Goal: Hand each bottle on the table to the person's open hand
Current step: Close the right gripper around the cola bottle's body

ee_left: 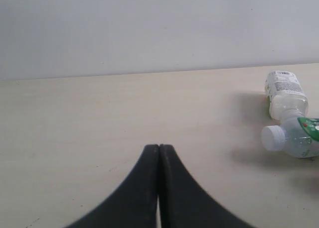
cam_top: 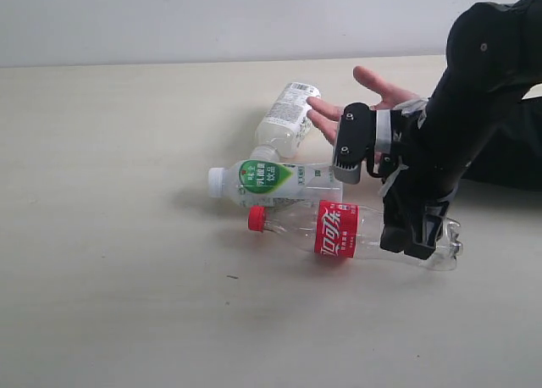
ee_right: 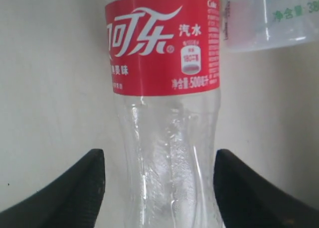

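A: As the exterior view has it, what goes on the list?
B: Item: table (cam_top: 110, 235), cream. Item: Coke bottle (cam_top: 336, 230), lying flat, red cap to the left. Item: green-label bottle (cam_top: 271, 183), lying just behind it, white cap to the left. Item: far bottle (cam_top: 288, 121), lying aslant, neck end at the green-label bottle; whether they touch, cannot tell. Item: person's hand (cam_top: 373, 96), palm up, fingers spread, empty, just right of the far bottle. Item: right gripper (cam_top: 412, 242), down over the Coke bottle's base end.
A: Left wrist view?
B: Left gripper (ee_left: 159, 156), fingers pressed together, nothing between them, over bare table (ee_left: 75, 138). Far bottle (ee_left: 285, 91) and green-label bottle (ee_left: 294, 138) lie well apart from it.
A: Right wrist view?
B: Right gripper (ee_right: 159, 161), fingers wide apart, one on each side of the Coke bottle (ee_right: 164, 88), not clamped on it. A corner of the green-label bottle (ee_right: 264, 19) lies just beside the red label.
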Controlling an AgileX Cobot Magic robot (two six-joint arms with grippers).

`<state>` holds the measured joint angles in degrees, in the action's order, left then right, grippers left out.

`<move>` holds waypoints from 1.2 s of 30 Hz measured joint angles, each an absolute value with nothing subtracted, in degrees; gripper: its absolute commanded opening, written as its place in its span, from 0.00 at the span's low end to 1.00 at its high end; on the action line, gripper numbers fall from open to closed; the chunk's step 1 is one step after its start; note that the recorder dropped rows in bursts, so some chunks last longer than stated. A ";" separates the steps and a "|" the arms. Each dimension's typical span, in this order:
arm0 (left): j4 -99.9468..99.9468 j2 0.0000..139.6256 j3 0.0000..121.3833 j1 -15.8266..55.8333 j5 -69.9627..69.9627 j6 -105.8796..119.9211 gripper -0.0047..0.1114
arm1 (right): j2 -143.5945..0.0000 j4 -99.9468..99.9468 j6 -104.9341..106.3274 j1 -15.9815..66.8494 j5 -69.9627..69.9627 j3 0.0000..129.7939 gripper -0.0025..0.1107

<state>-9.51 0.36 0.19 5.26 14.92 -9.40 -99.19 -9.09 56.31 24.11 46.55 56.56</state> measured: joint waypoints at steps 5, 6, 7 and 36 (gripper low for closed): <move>-9.51 0.36 0.19 5.26 14.92 -9.40 0.04 | -100.81 -9.09 56.31 24.11 46.55 56.64 0.63; -9.51 0.36 0.19 5.26 14.92 -9.40 0.04 | -101.17 -9.09 56.31 24.11 46.55 56.64 0.63; -9.51 0.36 0.19 5.26 14.92 -9.40 0.04 | -101.43 -9.09 56.31 24.11 46.55 56.64 0.63; -9.51 0.36 0.19 5.26 14.92 -9.40 0.04 | -107.25 -10.53 53.79 24.11 53.61 56.80 0.02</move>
<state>-9.51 0.36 0.19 5.26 14.92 -9.40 -107.25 -10.53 53.79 24.11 53.61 56.80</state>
